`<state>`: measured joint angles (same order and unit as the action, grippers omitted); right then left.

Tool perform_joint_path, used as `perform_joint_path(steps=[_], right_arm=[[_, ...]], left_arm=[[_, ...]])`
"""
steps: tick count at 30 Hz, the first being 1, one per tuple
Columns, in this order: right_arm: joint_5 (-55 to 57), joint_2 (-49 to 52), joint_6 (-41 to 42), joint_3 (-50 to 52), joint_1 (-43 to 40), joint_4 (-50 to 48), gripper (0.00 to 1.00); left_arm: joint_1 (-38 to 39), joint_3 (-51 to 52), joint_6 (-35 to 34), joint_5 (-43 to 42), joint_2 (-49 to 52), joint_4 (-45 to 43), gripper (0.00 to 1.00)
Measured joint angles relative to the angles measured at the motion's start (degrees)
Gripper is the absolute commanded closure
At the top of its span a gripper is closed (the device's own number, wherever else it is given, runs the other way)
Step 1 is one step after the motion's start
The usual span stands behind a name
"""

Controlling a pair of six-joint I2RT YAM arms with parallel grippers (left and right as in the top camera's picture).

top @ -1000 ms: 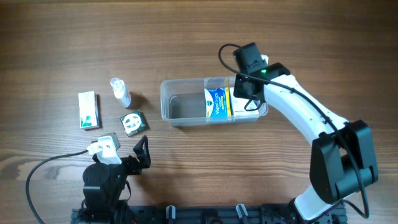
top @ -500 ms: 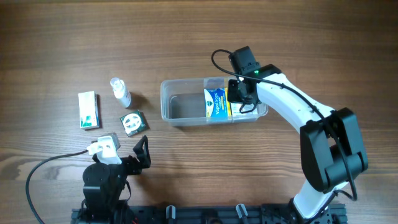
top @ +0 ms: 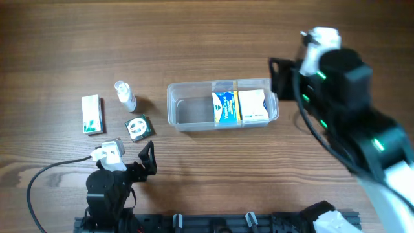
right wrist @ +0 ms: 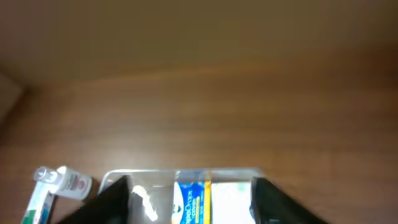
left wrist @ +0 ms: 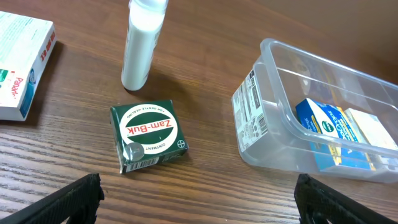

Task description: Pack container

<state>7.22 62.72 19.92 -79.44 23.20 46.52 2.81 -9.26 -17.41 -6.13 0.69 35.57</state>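
The container (top: 189, 112) is a clear tub in the middle of the table. A blue box (top: 224, 107) and a pale yellow-and-white box (top: 253, 105) lie side by side in its right half. My right gripper (top: 279, 77) is raised high off the container's right end. In the right wrist view it (right wrist: 193, 208) is open with nothing between its fingers, and the container (right wrist: 149, 180) and both boxes lie far below. My left gripper (top: 147, 160) rests open near the front left; its dark fingers (left wrist: 74, 199) frame bare wood.
Left of the container stand a small spray bottle (top: 125, 95) (left wrist: 142, 43), a green Zam-Buk box (top: 138, 127) (left wrist: 149, 134) and a white-and-green box (top: 92, 114) (left wrist: 18, 62). A cable (top: 58, 169) runs along the front left.
My right gripper rose up off the pale box inside the container and away to the right, and opened. The left arm has not moved.
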Motion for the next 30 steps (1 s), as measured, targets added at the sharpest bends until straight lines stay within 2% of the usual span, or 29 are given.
perform_joint_path(steps=[1, 2, 6, 11, 16, 19, 21, 24, 28, 30], right_arm=[[0.4, -2.5, -0.6, 0.0, 0.0, 0.3, 0.13], [0.8, -5.3, -1.9, 0.0, 0.0, 1.0, 0.00], [1.7, -18.8, -3.8, 0.0, 0.0, 3.9, 0.00], [1.9, -28.0, -4.4, 0.0, 0.0, 9.6, 0.00], [1.9, -30.0, -4.7, 0.0, 0.0, 17.5, 0.00], [1.9, -30.0, -4.7, 0.1, 0.0, 19.5, 0.00], [1.9, -30.0, -4.7, 0.1, 0.0, 20.2, 0.00], [1.9, -30.0, -4.7, 0.2, 0.0, 20.6, 0.00], [2.0, -29.9, -4.7, 0.2, 0.0, 20.7, 0.00], [2.0, -29.9, -4.7, 0.2, 0.0, 20.6, 0.00]], left_arm=[[0.0, 0.0, 0.0, 0.0, 0.0, 0.0, 0.00], [0.0, 0.0, 0.0, 0.0, 0.0, 0.0, 0.00], [0.0, 0.0, 0.0, 0.2, 0.0, -0.2, 0.00], [0.0, 0.0, 0.0, 0.0, 0.0, -0.5, 0.00], [0.0, -0.6, -3.3, -2.8, 0.0, -3.9, 0.00], [0.0, -5.8, -4.5, -2.1, 1.6, -6.2, 0.00], [0.0, -12.5, -4.7, 0.3, 5.9, -4.7, 0.00], [0.0, -26.1, -2.7, 5.9, 18.1, 2.5, 0.00], [0.0, -44.1, 1.2, 11.7, 38.5, 14.3, 0.00], [-0.1, -53.1, 2.7, 12.8, 48.2, 17.6, 0.00]])
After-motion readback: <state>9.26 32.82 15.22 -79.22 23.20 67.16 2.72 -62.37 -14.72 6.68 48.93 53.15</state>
